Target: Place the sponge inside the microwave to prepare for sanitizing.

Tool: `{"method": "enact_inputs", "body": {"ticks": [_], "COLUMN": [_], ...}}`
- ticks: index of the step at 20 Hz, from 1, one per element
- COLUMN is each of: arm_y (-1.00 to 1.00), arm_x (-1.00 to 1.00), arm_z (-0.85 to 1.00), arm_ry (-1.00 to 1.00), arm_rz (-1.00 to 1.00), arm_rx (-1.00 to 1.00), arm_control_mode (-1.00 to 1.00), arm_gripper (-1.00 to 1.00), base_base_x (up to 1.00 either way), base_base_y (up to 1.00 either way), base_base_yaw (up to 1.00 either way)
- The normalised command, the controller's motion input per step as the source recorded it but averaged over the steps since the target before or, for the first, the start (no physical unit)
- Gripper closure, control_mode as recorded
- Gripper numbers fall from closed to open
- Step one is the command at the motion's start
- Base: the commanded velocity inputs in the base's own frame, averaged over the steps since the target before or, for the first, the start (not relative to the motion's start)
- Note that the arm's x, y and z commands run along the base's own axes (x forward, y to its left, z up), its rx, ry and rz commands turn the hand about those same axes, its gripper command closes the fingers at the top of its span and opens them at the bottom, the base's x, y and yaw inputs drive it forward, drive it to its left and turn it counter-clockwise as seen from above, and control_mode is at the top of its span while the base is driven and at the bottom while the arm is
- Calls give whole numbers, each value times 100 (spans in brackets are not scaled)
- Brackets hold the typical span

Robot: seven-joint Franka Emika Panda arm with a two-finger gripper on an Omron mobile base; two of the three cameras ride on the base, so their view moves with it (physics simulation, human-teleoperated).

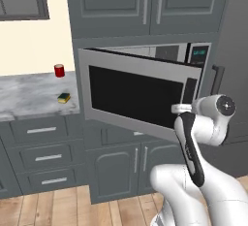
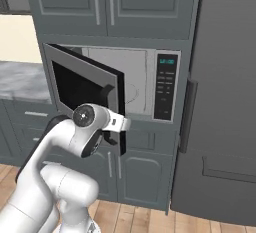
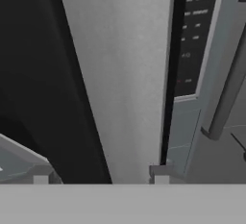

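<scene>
The sponge [image 1: 64,97], yellow with a dark green top, lies on the grey marble counter [image 1: 29,94] left of the microwave [image 1: 145,91]. The microwave's black glass door [image 2: 82,84] stands partly open, swung out to the left, showing the light grey interior [image 2: 137,84] with its round turntable. My gripper [image 3: 101,176] is at the door's free edge beside the dark handle [image 1: 189,91], far from the sponge. In the hand view its fingertips [image 3: 161,174] stand wide apart, open, with the door's dark edge and grey front frame ahead of them.
A red can [image 1: 59,70] stands at the back of the counter. Grey cabinet doors [image 1: 145,2] sit above the microwave and drawers [image 1: 41,131] below the counter. The black keypad [image 2: 165,87] is right of the cavity. A tall grey fridge [image 2: 225,102] is on the right.
</scene>
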Motion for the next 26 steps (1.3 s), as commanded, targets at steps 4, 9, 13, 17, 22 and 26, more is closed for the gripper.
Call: {"method": "enact_inputs", "body": {"ticks": [4, 9, 13, 17, 22, 26], "arm_y": [-42, -59, -50, -62, -54, -40], "arm_x": [-53, -54, -51, -38, -30, -39], "arm_z": [1, 10, 12, 13, 2, 14], "arm_ry": [0, 1, 0, 3, 0, -6], "arm_rz": [-1, -6, -7, -14, -13, 0], "arm_rx": [11, 24, 25, 12, 2, 16], "arm_control_mode": [-100, -100, -100, -100, -100, -100], "arm_gripper": [-100, -100, -100, -100, -100, -100], "base_base_x": [0, 0, 0, 0, 0, 0], "base_base_y": [0, 0, 0, 0, 0, 0], "base_base_yaw": [0, 0, 0, 0, 0, 0]}}
